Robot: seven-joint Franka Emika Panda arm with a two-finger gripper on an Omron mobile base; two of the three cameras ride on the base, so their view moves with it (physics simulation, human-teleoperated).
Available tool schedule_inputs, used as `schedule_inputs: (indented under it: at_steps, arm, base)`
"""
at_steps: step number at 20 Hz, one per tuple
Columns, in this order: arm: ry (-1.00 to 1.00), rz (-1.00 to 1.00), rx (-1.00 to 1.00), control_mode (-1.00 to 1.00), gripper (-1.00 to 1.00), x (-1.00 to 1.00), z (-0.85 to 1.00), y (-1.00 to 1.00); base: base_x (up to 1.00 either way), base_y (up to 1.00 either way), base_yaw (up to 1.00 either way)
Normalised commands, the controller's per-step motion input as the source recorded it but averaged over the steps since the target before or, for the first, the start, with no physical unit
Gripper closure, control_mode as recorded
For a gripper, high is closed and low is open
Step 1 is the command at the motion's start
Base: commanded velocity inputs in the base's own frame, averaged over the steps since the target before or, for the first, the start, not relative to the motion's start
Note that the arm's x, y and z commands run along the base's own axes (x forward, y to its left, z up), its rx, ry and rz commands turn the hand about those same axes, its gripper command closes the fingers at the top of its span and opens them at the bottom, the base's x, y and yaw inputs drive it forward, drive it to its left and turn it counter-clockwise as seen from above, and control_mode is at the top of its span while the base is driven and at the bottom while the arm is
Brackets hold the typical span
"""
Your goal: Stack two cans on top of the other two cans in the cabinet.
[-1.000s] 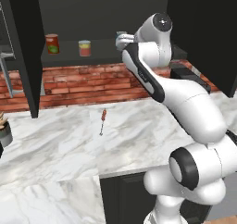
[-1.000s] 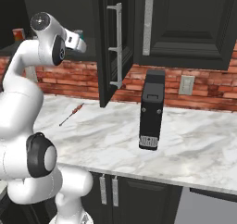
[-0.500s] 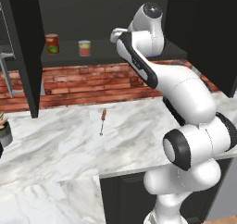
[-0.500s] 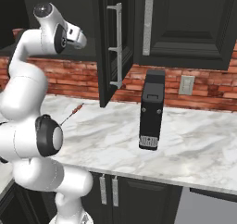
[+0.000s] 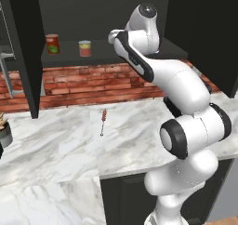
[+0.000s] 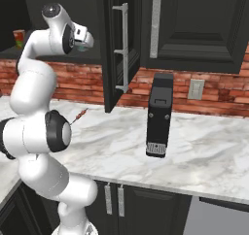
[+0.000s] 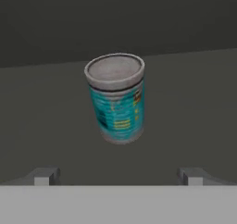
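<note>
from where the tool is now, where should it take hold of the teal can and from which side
Grip the teal can around the middle of its round side wall, coming straight in along the hand's present line. It stands upright and alone on the dark cabinet shelf, centred ahead of the open tool, whose fingertips stand wider than the can, so they should straddle it and close on opposite sides.

Arm body: glossy white shells with dark joints.

My arm [image 5: 179,87] is built from rounded, smooth white link shells separated by dark grey to black joint rings. A dark disc cap closes the topmost joint [image 5: 148,8], and a black band runs along one upper link [image 5: 135,56]. My lower column [image 6: 46,173] is white and bulbous. My two finger tips [image 7: 44,176] are small, grey, and blocky. No cables or screws can be made out.
</note>
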Motion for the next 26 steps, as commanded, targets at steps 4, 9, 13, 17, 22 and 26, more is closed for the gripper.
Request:
schedule_inputs:
  at_steps: [4,9,13,17,22,26]
  arm:
    - [0.00,0.07,-0.07,-1.00,-1.00,0.25,-0.06,0.03]
    - [0.00,0.06,-0.05,-1.00,-1.00,0.22,-0.03,0.00]
    - [0.00,0.02,-0.02,-1.00,-1.00,0.29,-0.04,0.00]
    - [0.00,0.00,0.00,-1.00,-1.00,0.26,-0.03,0.01]
    - [0.00,0.00,0.00,-1.00,-1.00,0.25,-0.02,0.03]
    - [0.00,0.00,0.00,-1.00,-1.00,0.21,-0.05,0.04]
  base:
    - [0.00,0.00,0.00]
    - [0.00,0.00,0.00]
    - [0.00,0.00,0.00]
    - [0.00,0.00,0.00]
    - [0.00,0.00,0.00]
    - [0.00,0.00,0.00]
